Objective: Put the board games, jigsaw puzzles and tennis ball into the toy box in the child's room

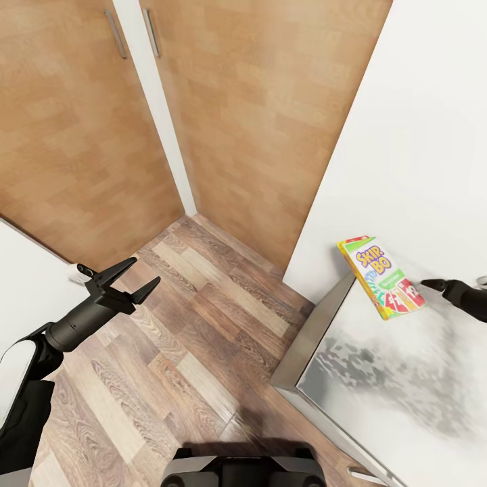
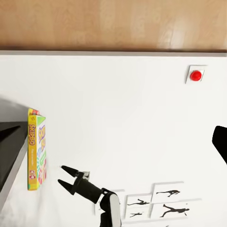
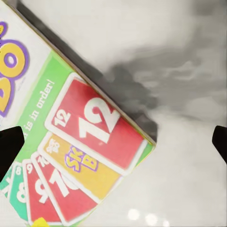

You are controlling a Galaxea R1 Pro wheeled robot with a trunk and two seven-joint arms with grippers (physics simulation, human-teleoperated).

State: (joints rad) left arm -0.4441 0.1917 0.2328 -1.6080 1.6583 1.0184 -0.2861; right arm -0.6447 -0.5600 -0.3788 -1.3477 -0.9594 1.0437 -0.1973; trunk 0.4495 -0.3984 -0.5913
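One board game, the white, green and red Skip-Bo box point(image 1: 382, 277), is at the far corner of a shiny grey cabinet top point(image 1: 379, 392), close to a white wall. It lies flat. It appears edge-on in the left wrist view point(image 2: 37, 149), and its printed cards show in the right wrist view point(image 3: 80, 142). My right gripper point(image 1: 433, 285) point(image 2: 68, 177) is open, its fingers pointing at the box from a short way off. The dark fingertips point(image 3: 10, 146) spread wide, one over the box and the other past its edge. My left gripper point(image 1: 125, 281) hangs open and empty over the floor.
Wooden wardrobe doors point(image 1: 257, 101) stand ahead, with plank flooring point(image 1: 189, 325) between them and the cabinet. The white wall point(image 2: 123, 104) carries a red button point(image 2: 196, 75) and several framed silhouette pictures point(image 2: 163, 201). My base point(image 1: 237, 470) is at the lower edge.
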